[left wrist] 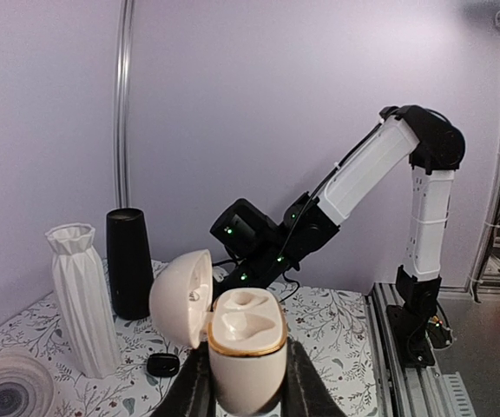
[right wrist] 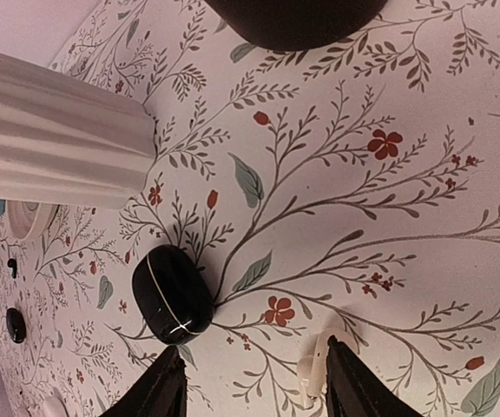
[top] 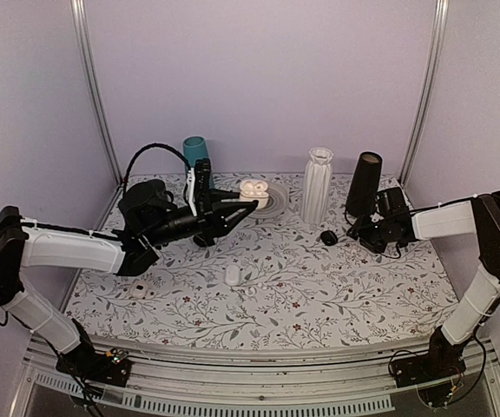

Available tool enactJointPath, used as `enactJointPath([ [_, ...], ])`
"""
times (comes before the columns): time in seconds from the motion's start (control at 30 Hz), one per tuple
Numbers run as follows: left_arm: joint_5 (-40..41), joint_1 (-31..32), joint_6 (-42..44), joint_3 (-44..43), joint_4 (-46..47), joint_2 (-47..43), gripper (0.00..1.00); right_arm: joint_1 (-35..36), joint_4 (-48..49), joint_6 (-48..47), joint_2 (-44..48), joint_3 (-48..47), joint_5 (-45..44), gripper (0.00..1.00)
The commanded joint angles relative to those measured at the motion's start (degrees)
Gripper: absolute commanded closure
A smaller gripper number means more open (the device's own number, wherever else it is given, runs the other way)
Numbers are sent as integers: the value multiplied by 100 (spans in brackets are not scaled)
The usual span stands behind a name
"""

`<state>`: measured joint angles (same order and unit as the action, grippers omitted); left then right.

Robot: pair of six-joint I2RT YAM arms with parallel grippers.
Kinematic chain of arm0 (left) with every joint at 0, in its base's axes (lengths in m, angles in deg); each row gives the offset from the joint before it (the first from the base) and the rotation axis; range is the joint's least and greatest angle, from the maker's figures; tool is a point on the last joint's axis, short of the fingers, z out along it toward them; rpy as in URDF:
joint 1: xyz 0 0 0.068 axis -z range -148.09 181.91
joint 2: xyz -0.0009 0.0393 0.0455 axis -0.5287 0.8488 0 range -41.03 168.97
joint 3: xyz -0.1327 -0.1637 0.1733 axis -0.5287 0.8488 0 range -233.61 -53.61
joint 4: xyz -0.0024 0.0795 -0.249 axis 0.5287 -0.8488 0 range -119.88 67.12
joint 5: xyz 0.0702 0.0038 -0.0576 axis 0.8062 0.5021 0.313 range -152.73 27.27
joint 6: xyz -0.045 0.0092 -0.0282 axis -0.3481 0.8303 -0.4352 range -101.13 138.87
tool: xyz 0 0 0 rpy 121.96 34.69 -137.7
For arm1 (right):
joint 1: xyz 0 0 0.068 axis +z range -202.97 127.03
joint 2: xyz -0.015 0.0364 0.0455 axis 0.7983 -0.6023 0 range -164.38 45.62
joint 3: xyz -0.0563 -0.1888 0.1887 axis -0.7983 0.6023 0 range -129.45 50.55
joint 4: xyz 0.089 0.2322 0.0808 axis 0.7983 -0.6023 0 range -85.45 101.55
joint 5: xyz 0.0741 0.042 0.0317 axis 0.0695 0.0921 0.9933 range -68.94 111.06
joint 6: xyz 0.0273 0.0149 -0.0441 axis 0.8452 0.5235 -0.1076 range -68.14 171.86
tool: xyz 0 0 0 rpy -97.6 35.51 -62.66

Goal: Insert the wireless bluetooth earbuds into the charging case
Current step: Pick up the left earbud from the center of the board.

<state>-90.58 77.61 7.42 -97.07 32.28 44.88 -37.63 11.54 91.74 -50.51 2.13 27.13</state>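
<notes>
My left gripper [top: 248,201] [left wrist: 246,395] is shut on the white charging case [top: 252,189] [left wrist: 247,347] and holds it upright above the table. The lid [left wrist: 180,298] is swung open to the left, and both sockets look empty. My right gripper [top: 356,233] [right wrist: 254,387] is open and low over the table. A white earbud [right wrist: 313,372] lies on the cloth against the inside of the right fingertip [right wrist: 347,382]. A closed black case [right wrist: 172,295] [top: 328,236] [left wrist: 162,364] lies just ahead of the left fingertip [right wrist: 165,391].
A white ribbed vase [top: 317,184] [left wrist: 83,295] [right wrist: 59,148] and a black cylinder [top: 364,184] [left wrist: 129,261] stand at the back right. A teal cup [top: 195,149] and a round disc [top: 272,200] are at the back. Small white pieces [top: 232,274] [top: 141,291] lie nearer the front.
</notes>
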Motion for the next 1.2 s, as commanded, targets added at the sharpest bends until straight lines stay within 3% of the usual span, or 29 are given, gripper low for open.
enactJointPath([
  [0.0, -80, -73, -68, -205, 13, 81, 100, -39, -163, -100, 127, 88, -54, 45],
  [0.73, -110, -92, 49, -420, -321, 85, 100, -129, 324, 310, -364, 300, 227, 51],
  [1.17, -106, -87, -65, -408, -269, 115, 100, -129, 186, -87, -405, -38, 338, 59],
])
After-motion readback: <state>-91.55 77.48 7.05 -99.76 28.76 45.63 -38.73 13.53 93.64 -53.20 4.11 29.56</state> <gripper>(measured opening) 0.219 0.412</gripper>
